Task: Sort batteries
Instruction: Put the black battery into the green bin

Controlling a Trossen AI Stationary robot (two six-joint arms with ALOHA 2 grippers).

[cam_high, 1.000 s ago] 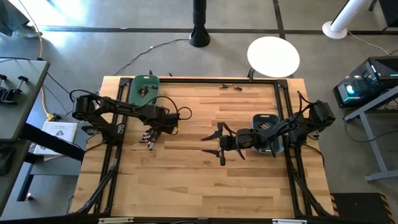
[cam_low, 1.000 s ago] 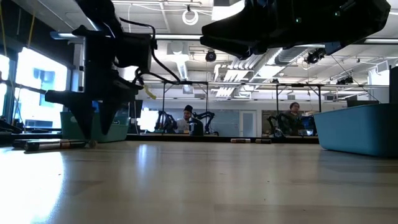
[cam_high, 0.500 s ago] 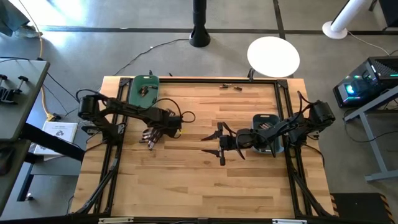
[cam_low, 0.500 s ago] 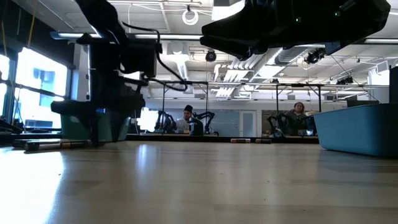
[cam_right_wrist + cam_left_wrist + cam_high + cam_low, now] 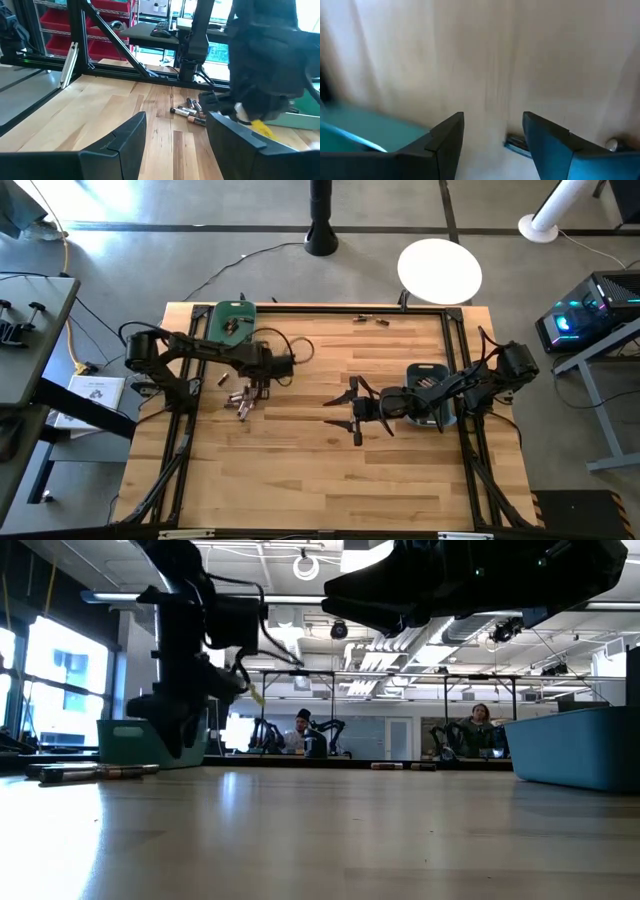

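Batteries (image 5: 238, 400) near table's left edge (image 5: 172, 410), bare wood centre, left claw (image 5: 258, 385) open above

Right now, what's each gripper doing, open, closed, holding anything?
Left gripper: open, empty, above the batteries near the green bin.
Right gripper: open, empty, waiting mid-table.

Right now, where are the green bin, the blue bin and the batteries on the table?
green bin (image 5: 234, 321), high view, its inside floor.
blue bin (image 5: 575, 747), low view, its side wall.
batteries (image 5: 238, 402), high view, middle of the loose pile.
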